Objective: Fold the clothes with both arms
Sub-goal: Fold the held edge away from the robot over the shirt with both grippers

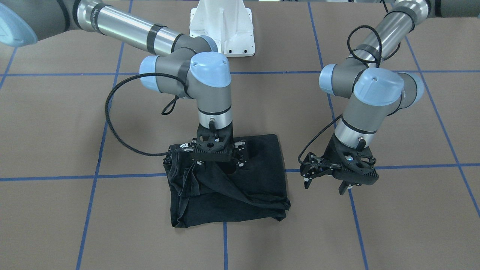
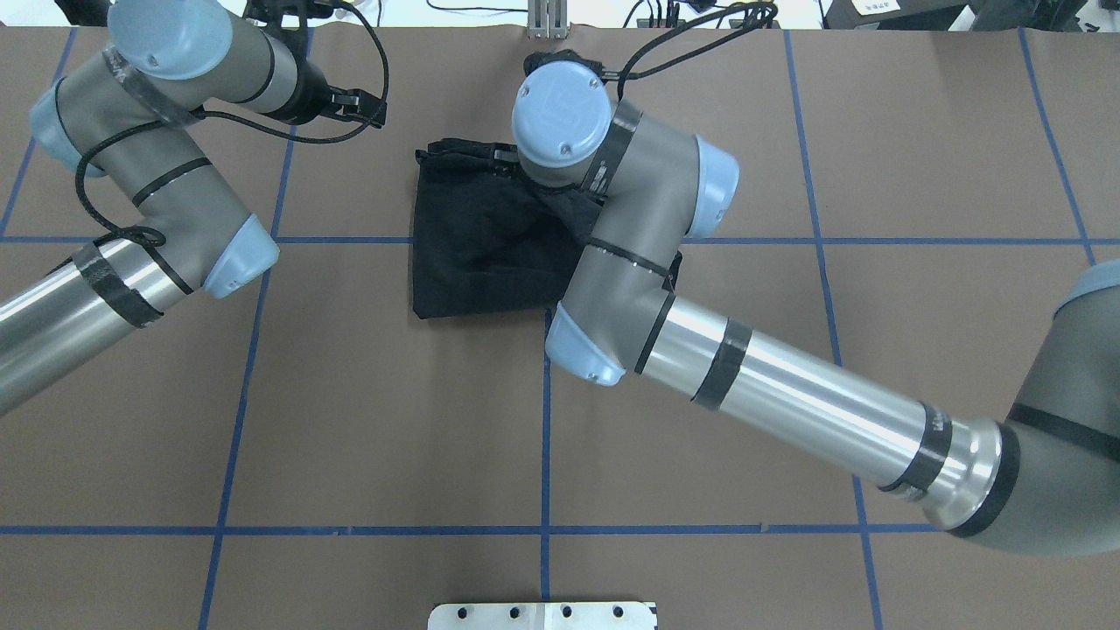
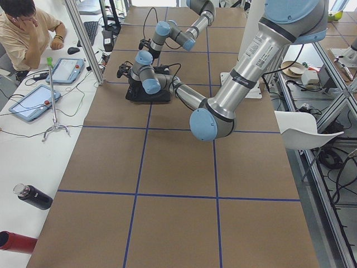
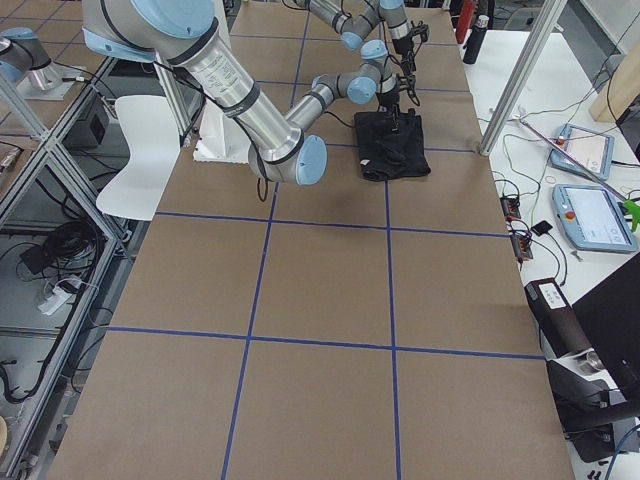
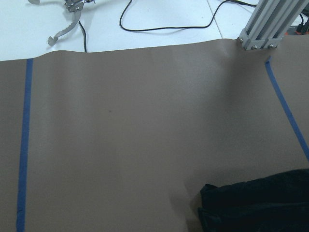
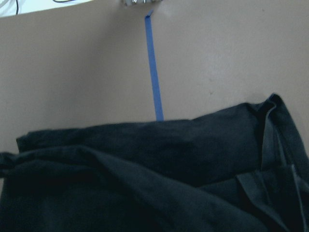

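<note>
The black T-shirt (image 1: pixel 243 187) lies folded into a rough square on the brown table, rumpled, with a ridge of cloth across its front; its print is mostly hidden. It also shows in the overhead view (image 2: pixel 477 245), the left wrist view (image 5: pixel 256 205) and the right wrist view (image 6: pixel 145 174). My right gripper (image 1: pixel 219 163) points down at a slant on the shirt's rear part, jaws spread, fingertips at the cloth. My left gripper (image 1: pixel 324 184) is open and empty, hovering just off the shirt's side edge; it also shows in the overhead view (image 2: pixel 359 103).
The white pedestal base (image 1: pixel 222 30) stands behind the shirt. Blue tape lines (image 1: pixel 225 243) grid the table. An aluminium post (image 2: pixel 547 17) stands at the far edge. An operator (image 3: pixel 25 28), tablets (image 3: pixel 30 103) and a bottle (image 3: pixel 33 196) are beside the table.
</note>
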Action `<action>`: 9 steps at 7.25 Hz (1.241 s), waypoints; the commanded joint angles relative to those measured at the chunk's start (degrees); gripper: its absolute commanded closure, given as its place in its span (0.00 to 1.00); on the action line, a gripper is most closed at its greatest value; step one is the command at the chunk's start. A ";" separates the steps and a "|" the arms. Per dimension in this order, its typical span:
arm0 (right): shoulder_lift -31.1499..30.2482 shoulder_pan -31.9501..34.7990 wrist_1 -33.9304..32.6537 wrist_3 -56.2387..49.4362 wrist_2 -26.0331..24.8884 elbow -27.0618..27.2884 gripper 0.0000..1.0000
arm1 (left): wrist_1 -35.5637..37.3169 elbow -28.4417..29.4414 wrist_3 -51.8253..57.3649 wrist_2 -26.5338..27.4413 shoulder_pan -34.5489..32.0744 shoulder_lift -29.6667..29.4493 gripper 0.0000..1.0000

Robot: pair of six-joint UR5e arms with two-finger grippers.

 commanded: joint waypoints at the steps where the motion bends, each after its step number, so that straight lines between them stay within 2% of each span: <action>1: -0.01 -5.95 -3.55 3.70 -6.95 -0.15 0.37 | -0.08 -0.56 0.25 -0.15 -0.15 0.47 0.00; 2: -0.19 -6.49 -3.91 3.90 -7.32 -0.32 0.42 | 0.00 -0.56 0.16 -0.15 -0.15 0.47 0.00; 5: -0.19 -5.88 -3.13 2.84 -14.94 -4.43 0.43 | 0.01 -1.60 0.07 0.02 -0.15 0.82 0.00; 6: 0.07 -4.23 -2.86 2.84 -15.75 -5.41 0.45 | 0.09 -2.40 0.07 0.11 -0.23 1.35 0.00; 8: 0.25 -0.80 11.48 2.76 -20.75 -16.26 0.44 | 0.27 -3.89 0.07 0.02 -0.23 2.23 0.00; 9: 0.86 1.74 12.34 2.58 -21.03 -17.71 0.45 | 0.27 -4.16 0.07 0.02 -0.32 2.32 0.00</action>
